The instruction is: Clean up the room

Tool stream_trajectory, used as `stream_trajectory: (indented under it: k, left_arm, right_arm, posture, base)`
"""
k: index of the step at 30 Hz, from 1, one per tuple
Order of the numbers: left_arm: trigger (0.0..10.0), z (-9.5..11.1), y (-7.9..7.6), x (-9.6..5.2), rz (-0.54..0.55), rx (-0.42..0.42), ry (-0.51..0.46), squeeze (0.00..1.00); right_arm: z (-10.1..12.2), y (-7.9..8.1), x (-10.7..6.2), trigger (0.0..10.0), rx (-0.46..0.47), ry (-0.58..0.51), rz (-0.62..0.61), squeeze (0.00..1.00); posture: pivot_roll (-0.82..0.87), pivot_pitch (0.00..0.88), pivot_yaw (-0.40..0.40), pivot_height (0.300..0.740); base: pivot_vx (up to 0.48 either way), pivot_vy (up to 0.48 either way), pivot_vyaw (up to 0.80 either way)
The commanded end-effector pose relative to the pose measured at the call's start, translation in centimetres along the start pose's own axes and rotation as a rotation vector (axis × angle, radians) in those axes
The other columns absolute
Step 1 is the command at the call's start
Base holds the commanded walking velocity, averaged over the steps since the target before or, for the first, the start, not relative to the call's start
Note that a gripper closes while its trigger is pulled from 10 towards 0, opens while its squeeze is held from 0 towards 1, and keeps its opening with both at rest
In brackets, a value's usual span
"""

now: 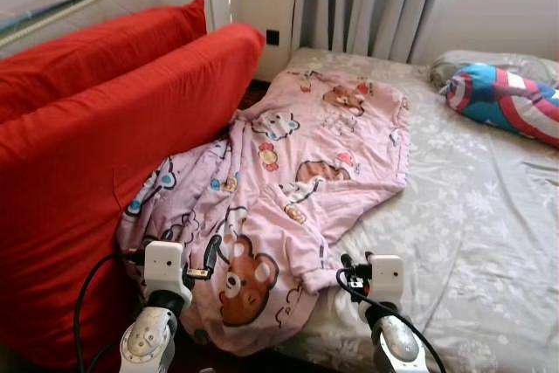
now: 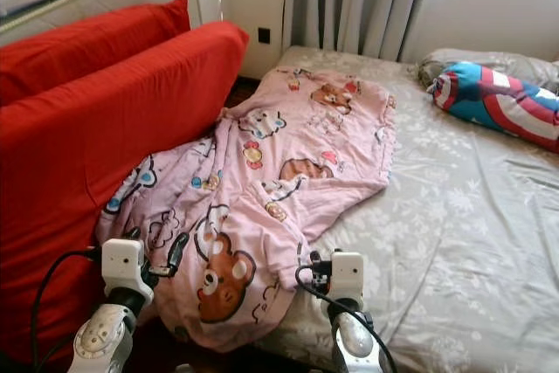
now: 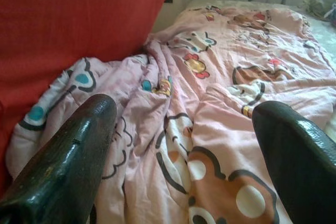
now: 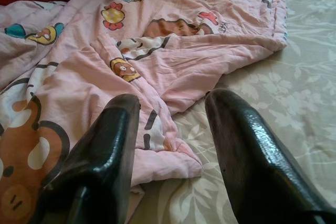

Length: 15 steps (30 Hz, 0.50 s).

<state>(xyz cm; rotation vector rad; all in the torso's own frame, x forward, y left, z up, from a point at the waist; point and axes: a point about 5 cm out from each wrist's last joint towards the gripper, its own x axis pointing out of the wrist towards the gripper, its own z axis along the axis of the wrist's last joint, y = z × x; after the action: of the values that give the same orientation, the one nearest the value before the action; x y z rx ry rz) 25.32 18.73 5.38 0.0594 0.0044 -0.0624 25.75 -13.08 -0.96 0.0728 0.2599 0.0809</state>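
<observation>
Two grippers sit low at the near edge of the bed, and between them the hem of a pink blanket printed with bears spills over that edge. The left gripper is at the blanket's near left corner, beside the red cushion; its jaws stand wide apart with nothing between them, and in the left wrist view the two black fingers frame the crumpled cloth without clearly pressing on it. The right gripper is at the blanket's near right corner, where the folded hem meets the bare grey sheet; its jaws are also apart, less widely, and hold nothing, with the hem lying just in front of one finger in the right wrist view. To the right of that gripper the flowered sheet lies open and bare across much of the mattress.

On the left, the red cushion leans along the bed's side and the blanket is bunched against it, part tucked into the gap. A second red cushion stands behind the first. The blanket runs on up the bed, spread flatter toward its far end. Well apart, at the far right, a red, white and blue pillow lies on a grey pillow. Grey curtains hang behind the bed.
</observation>
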Motion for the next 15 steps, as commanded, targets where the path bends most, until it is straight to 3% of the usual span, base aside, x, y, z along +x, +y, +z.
stream_trajectory:
  k: [1,15]
  left_arm:
    - [10.0,0.4,-0.2,0.2,-0.011,-0.009,-0.009,0.00]
    - [10.0,0.2,-0.3,0.4,-0.020,-0.025,0.012,0.00]
  right_arm:
    - [0.0,0.2,0.0,10.0,0.017,-0.007,0.007,0.00]
    - [-1.2,-0.1,-0.3,10.0,0.032,0.067,0.016,0.00]
  posture:
    - [-0.04,0.061,-0.043,0.653]
    - [-0.04,0.065,-0.040,0.653]
  base:
    - [0.000,0.000,0.00]
    - [0.000,0.000,0.00]
